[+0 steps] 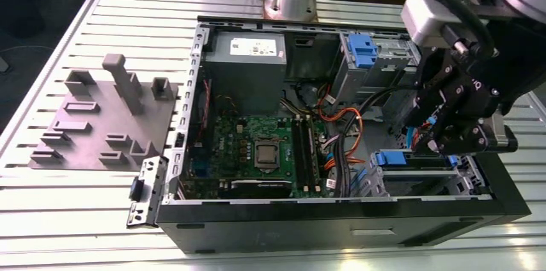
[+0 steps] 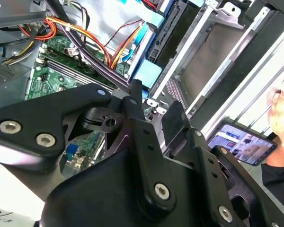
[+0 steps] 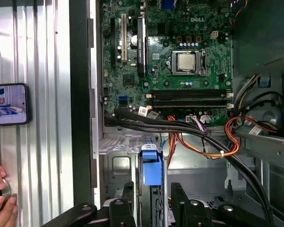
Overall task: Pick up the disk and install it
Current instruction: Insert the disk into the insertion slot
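Note:
The disk (image 3: 151, 168) stands edge-on in the lower drive cage of the open computer case (image 1: 341, 210). Its blue carrier end (image 1: 392, 157) shows, while the silver body is mostly hidden by the cage. My gripper (image 3: 153, 188) hovers just over that end with one black finger on each side and a gap to the carrier on both. In the second wrist view the gripper (image 2: 155, 100) is open, nothing sits between its fingers (image 2: 135, 106), and the blue carrier (image 2: 146, 71) lies just beyond the tips. In the exterior view the gripper (image 1: 435, 146) hangs over the case's right end.
Orange and black cable bundles (image 3: 203, 137) cross beside the cage, next to the motherboard (image 1: 256, 149). A second cage with a blue latch (image 1: 362, 50) sits farther back. A grey fixture plate (image 1: 102, 124) lies at the exterior view's left. A person's hand (image 3: 0, 201) and a phone (image 3: 7, 104) rest beside the case.

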You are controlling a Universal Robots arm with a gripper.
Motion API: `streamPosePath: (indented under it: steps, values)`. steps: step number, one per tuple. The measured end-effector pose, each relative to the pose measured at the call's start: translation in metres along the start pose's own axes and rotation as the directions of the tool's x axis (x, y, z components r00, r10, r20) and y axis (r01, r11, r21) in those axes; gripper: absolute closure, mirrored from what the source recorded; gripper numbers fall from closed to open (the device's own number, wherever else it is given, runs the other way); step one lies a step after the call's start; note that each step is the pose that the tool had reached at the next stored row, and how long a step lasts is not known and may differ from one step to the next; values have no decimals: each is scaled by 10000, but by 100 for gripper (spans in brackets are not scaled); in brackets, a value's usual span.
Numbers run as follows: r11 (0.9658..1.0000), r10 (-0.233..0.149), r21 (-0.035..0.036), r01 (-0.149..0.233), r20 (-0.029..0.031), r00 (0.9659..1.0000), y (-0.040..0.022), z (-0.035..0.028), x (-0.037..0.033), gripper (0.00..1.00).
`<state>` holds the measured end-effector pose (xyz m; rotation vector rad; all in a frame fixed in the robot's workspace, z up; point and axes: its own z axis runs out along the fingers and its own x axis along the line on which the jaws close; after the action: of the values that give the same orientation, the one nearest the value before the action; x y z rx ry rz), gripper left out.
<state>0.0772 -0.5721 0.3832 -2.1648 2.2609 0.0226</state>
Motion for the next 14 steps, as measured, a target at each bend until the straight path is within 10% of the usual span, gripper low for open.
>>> streamPosePath:
  steps: [14]
  values:
    - [10000,-1,1,1,0,10000,0,85,2,89]
